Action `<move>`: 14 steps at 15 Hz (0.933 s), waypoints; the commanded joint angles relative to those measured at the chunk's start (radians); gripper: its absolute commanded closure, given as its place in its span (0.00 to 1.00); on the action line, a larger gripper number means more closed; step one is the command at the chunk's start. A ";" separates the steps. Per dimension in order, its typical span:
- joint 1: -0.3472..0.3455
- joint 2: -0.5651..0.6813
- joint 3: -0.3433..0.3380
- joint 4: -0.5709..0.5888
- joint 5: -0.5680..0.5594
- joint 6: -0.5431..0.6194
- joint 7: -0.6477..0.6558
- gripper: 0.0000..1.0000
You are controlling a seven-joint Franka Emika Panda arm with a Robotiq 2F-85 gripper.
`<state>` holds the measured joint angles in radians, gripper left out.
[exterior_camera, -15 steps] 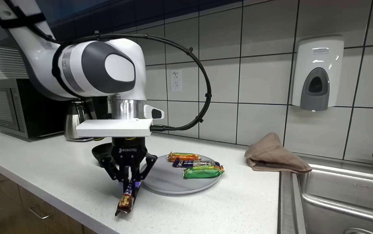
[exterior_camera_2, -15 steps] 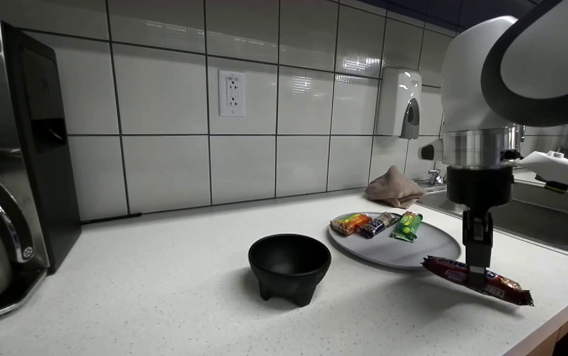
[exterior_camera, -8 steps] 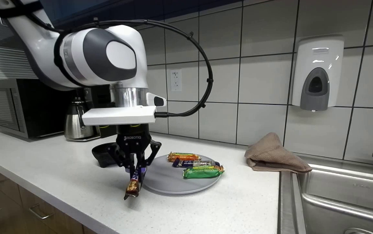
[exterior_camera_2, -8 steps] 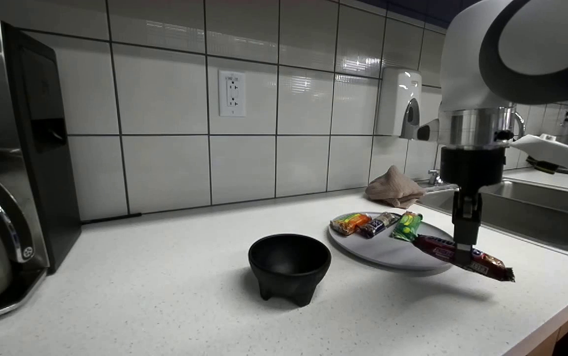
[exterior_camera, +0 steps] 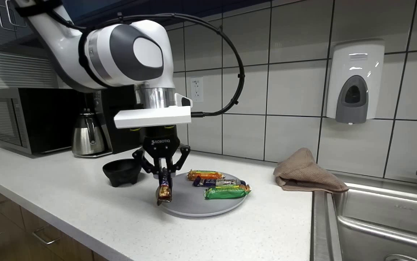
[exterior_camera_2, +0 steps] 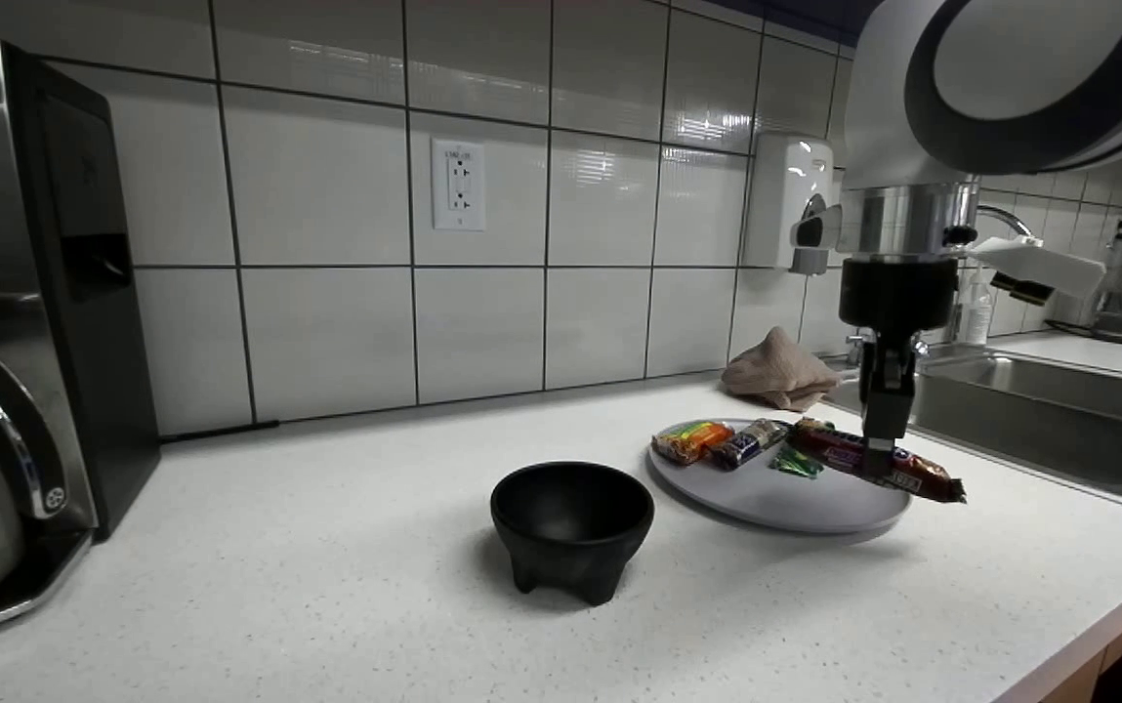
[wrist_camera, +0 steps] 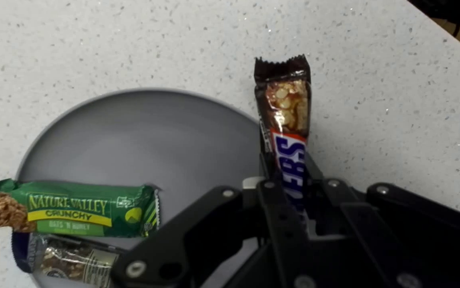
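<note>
Wrist view: gripper (wrist_camera: 290,172) has the candy bar (wrist_camera: 288,108). Fingers (exterior_camera_2: 885,415) are pinching it from both sides near its middle, with one end sticking out past the tips. Bar is up in the air by the rim of the grey plate (wrist_camera: 141,132); can't tell how much of it is over the plate.

On the plate, three more bars: green-wrapped bar (wrist_camera: 81,210), one end poking past the rim; dark blue-wrapped bar (exterior_camera: 212,182) just beside it; orange-wrapped bar (exterior_camera: 205,175) next along. In an exterior view the held bar hides part of the green one.

Black bowl (exterior_camera_2: 572,537) is upright on the white counter (exterior_camera_2: 277,586), apart from the plate in both exterior views. Brown towel (exterior_camera: 304,174) is bunched next to the sink (exterior_camera: 382,203), corner over the edge. Soap dispenser (exterior_camera: 355,83) on the tiled wall (exterior_camera_2: 326,176). Steel jug (exterior_camera: 88,139) near the microwave (exterior_camera: 1,119).
</note>
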<state>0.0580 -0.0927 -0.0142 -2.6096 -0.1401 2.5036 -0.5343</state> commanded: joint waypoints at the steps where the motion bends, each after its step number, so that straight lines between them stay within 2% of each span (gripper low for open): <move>1: -0.015 0.059 -0.009 0.084 -0.027 -0.036 -0.090 0.96; 8: -0.033 0.173 -0.001 0.184 -0.023 -0.029 -0.209 0.96; 14: -0.037 0.246 0.011 0.240 -0.032 -0.031 -0.236 0.96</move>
<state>0.0464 0.1202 -0.0247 -2.4179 -0.1483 2.5025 -0.7410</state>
